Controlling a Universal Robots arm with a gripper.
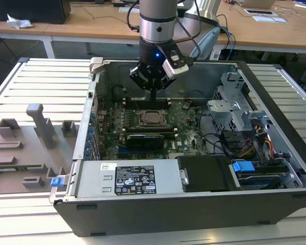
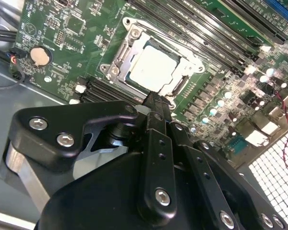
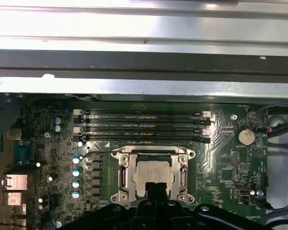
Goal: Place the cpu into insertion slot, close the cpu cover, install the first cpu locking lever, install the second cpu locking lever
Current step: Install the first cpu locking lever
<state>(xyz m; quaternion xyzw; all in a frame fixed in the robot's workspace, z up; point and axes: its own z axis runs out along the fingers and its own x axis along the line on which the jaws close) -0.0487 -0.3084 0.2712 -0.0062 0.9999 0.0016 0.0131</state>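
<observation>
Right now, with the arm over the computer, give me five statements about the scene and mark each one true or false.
1. The cpu lies in the insertion slot. True.
2. The gripper is carrying the cpu. False: it is shut on nothing, above the socket's edge.
3. The cpu cover lies down flat around the chip. True.
4. The computer case stands upright with its side panel on. False: it lies on its side, open on top.
5. A round coin cell sits on the green board. True.
</observation>
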